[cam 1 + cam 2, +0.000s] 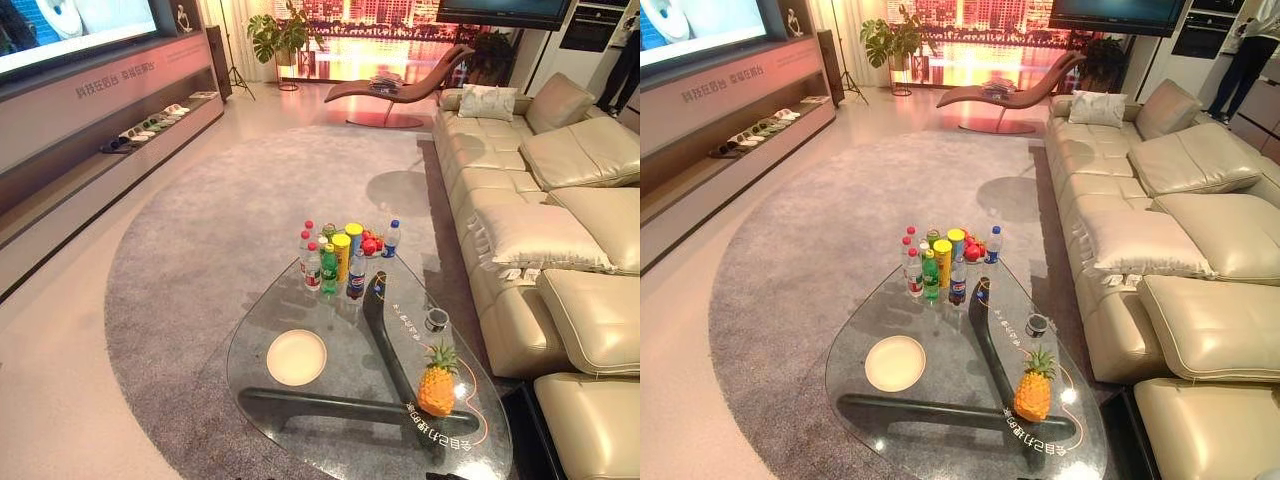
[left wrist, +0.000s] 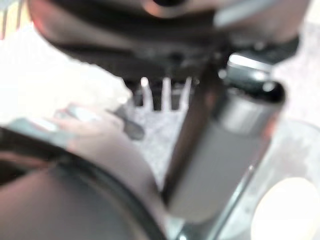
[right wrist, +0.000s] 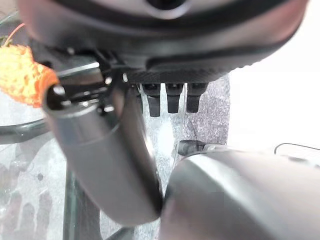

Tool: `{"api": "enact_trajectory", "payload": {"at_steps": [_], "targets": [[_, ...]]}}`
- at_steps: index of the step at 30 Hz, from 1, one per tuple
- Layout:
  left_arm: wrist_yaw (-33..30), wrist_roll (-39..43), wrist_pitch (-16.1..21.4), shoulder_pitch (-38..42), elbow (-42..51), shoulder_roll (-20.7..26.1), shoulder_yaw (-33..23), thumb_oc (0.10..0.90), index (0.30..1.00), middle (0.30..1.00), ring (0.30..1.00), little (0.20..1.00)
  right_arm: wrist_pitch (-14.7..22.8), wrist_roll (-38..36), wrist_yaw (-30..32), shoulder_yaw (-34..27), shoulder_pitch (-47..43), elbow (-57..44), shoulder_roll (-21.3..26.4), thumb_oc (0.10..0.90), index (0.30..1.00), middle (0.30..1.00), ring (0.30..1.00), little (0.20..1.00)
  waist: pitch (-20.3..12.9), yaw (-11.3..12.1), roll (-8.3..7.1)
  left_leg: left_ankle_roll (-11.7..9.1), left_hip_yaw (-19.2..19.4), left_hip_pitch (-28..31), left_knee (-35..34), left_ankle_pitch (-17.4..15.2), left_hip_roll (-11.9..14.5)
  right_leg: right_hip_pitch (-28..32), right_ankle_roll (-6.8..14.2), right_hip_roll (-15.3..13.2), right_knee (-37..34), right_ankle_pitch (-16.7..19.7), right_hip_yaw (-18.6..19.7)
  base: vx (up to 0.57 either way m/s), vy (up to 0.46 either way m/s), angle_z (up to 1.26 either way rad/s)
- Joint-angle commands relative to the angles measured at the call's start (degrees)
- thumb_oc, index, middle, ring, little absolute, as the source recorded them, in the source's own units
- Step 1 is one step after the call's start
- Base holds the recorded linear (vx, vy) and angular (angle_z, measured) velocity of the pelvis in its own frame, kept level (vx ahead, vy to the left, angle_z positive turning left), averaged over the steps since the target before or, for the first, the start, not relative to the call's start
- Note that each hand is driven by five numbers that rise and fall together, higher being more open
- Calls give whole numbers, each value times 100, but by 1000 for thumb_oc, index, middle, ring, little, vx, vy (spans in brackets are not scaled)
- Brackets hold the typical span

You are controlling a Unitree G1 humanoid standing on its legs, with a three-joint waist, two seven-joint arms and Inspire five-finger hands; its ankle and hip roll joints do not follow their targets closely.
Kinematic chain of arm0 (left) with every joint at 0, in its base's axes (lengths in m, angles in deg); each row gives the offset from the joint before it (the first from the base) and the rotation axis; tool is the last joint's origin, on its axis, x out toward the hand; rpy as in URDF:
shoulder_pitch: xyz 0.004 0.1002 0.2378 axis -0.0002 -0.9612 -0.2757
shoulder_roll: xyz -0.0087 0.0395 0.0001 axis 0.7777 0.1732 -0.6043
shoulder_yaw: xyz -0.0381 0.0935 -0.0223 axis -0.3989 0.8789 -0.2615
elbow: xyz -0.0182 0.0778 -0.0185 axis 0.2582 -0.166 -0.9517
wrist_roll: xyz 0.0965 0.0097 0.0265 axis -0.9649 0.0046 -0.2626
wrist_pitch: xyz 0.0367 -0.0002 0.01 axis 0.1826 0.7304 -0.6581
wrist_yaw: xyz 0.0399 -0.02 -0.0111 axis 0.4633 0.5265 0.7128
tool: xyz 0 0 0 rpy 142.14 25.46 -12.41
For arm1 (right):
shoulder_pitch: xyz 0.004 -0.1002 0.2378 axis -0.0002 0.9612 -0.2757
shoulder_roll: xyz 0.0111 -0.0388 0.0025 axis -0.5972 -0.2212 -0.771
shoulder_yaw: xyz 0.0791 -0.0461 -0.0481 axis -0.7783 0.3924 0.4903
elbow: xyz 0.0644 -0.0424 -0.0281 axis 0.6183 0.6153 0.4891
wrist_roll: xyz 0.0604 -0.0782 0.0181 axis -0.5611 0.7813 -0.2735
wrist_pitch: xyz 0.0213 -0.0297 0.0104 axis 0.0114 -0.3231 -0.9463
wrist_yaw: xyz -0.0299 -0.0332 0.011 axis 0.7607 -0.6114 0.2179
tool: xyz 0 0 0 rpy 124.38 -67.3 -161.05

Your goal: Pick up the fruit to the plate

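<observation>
Standing on the glass desk (image 1: 300, 300), I see the pineapple (image 1: 437, 382) at its near right and the empty plate (image 1: 296, 357) near left, well apart. Left hand (image 2: 220, 145) and right hand (image 3: 105, 155) hang with relaxed fingers, holding nothing.

High head views over glass table (image 1: 300, 300)

A furnished living room, possibly a showroom: a long cream leather sofa (image 1: 540, 190) lines one side of a round grey rug (image 1: 250, 230), facing a low wall unit (image 1: 90, 150) with a large screen (image 1: 70, 30). A glass-topped surface (image 1: 340, 400) holds bottles (image 1: 335, 255), and a lounge chair (image 1: 395, 88) and potted plant (image 1: 278, 35) stand beyond.
</observation>
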Motion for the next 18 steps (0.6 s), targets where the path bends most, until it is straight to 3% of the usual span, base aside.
{"api": "enact_trajectory", "payload": {"at_steps": [1, 9, 18], "targets": [[-90, -214, 165, 457, -381, -127, -1, 800, 900, 900, 900, 900, -85, 11, 497, 165, -81, 471, 4, 800, 900, 900, 900, 900, 266, -73, -114, -73, 31, 115, -2, -432, 2, -43, 427, -341, 23, 98, 16, 0, 0, 0], [-116, -113, 216, 439, -325, -98, -4, 800, 900, 900, 900, 900, 353, -612, 1410, -248, -78, 379, 102, 800, 900, 900, 900, 900, 489, -93, -123, -50, 11, -2, 135, -433, -5, -178, 387, -311, 187, 54, 69, -3, -2, -2], [-132, 61, 195, 539, -61, 87, 118, 800, 900, 900, 900, 900, 1416, -1238, 2375, -436, -304, -588, 310, 800, 900, 900, 900, 900, 914, 22, -266, -43, -54, -560, 755, -547, -40, -555, 316, -260, 471, 39, 106, -41, -52, -3]]}}
